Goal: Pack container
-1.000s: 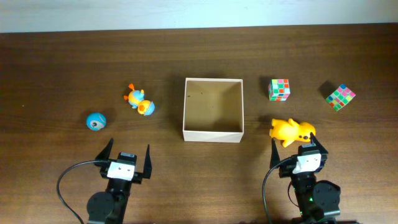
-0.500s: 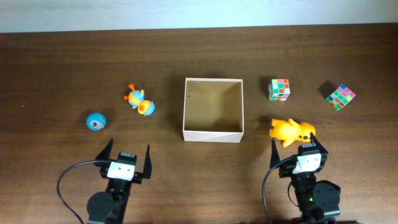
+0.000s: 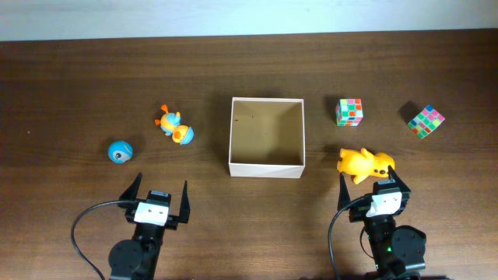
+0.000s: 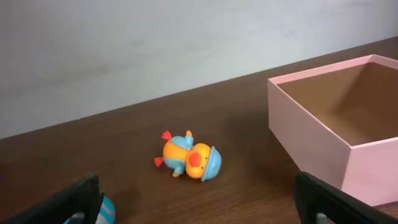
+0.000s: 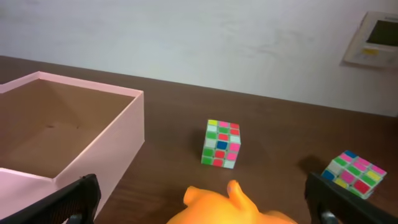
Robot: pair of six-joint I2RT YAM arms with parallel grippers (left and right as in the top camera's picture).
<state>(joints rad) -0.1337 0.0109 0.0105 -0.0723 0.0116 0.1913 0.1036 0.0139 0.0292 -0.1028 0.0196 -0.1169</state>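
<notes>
Five toys: scattered across the dark wooden table (image 3: 70,78), none of them packed yet.
Container: the cream-walled container (image 3: 266,168) sits mid-table between the two arms, open top up, its tan inside bare.
Left side: an orange-and-blue duck toy (image 3: 175,127) lies near the container's left wall. A blue ball (image 3: 120,152) rests farther left and nearer the arm.
Right side: a colour-tiled cube (image 3: 349,112) stands just right of the container's far corner. A second cube (image 3: 426,120) sits turned at an angle, well to the right. A yellow toy (image 3: 364,164) lies by the near right corner.
Left gripper: the left gripper (image 3: 162,183) sits at the near edge, jaws spread wide, holding nothing.
Right gripper: the right gripper (image 3: 371,181) sits just in front of the yellow toy, jaws wide apart and empty.
Stage: judged to be the very start, with every pick to come.
Risk, right: the yellow toy is rounded, so an off-centre pinch could squirt it away or push it against the container.
Risk, left: the ball could roll at first touch if one finger lands ahead of the other.
Risk, container: its thin walls look light. An arm brushing the rim may shove it, and a toy let go over the edge may land outside.
</notes>
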